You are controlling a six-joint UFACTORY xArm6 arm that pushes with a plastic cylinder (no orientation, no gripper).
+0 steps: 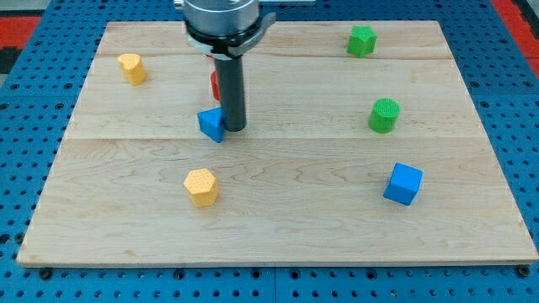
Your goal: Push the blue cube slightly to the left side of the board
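Plainly, the arm carries no claw at all, so nothing opens, closes or is held; it ends in a dark rod, and my tip point(234, 129) rests on the worktop point(295, 219) a little left of centre, nearer the top edge than the bottom. The blue cube point(403, 183) sits well apart from it, towards the bottom right corner, with bare wood on its left. A smaller blue block point(212, 124), its shape hard to make out, lies just beside my tip on the left, seemingly touching; a red block point(216, 84) is half hidden behind the rod. The relation that matters is that the cube lies to the right of my tip and nearer the bottom edge; I judge that a leftward push needs my tip on the cube's right face first, passing round it without nudging the green cylinder point(384, 115) above it.
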